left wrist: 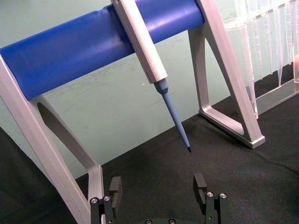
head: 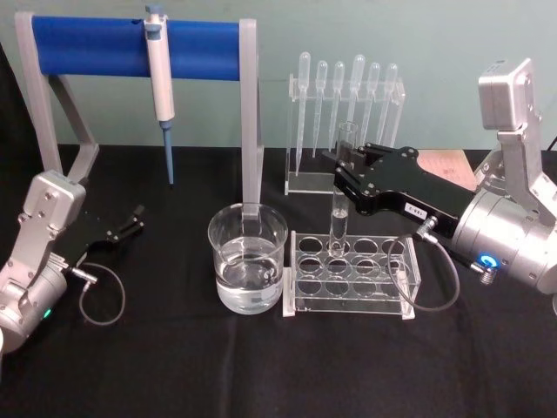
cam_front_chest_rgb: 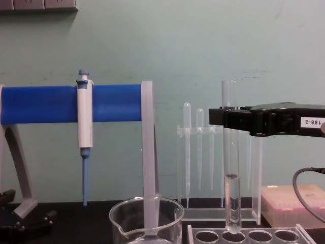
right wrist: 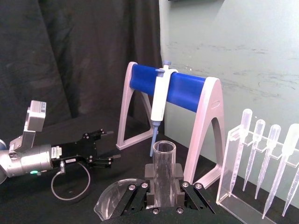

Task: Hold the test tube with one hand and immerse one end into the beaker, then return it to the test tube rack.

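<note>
Clamped on the upper part of the test tube (head: 339, 218), the right gripper (head: 346, 165) reaches in from the right of the head view, just right of centre. The tube stands upright, with clear liquid in its lower part. Its rounded bottom sits at a back-row hole of the clear rack (head: 402, 277); whether it is inside the hole cannot be told. The beaker (head: 228, 248), partly filled with clear liquid, stands just left of the rack, at the centre of the frame. At the lower left the left gripper (head: 137, 219) rests low over the black table (head: 174, 366), fingers apart, holding nothing. Across the upper left, a white-and-blue pipettor (head: 159, 83) hangs from the blue stand (head: 96, 48). Plastic pipettes (head: 348, 87) stand behind the rack.
</note>
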{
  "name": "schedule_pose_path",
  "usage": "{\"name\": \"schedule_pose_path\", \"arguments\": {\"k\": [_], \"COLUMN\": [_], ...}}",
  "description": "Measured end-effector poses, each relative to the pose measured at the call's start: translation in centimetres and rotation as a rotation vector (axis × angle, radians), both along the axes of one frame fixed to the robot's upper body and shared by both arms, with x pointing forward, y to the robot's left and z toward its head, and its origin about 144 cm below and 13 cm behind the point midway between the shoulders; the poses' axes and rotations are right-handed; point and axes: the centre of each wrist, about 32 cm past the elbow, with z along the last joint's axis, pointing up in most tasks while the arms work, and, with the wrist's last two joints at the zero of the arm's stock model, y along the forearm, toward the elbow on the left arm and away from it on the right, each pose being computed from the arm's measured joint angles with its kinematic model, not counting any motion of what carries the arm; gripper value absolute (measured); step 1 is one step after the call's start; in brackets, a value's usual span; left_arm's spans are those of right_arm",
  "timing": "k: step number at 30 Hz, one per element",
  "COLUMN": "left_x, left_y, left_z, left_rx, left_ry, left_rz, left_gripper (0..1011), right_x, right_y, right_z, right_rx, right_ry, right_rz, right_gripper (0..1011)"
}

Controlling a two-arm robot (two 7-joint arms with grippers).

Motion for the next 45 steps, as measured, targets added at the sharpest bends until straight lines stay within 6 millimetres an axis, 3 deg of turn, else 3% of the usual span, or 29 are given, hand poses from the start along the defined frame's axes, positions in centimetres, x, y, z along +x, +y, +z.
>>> {"name": "schedule_pose_path", "arguments": {"k": [45], "left_x": [0.0], "left_y": [0.0], "left_z": [0.0], "left_rx": [0.0], "left_ry": [0.0], "left_rz": [0.0], "left_gripper": [1000], "right_x": [0.11], "right_y": [0.4], "right_z": [0.2], "right_rx": [-0.003], "right_ry": [-0.009], "right_rz": [0.007], "right_gripper": [224]}}
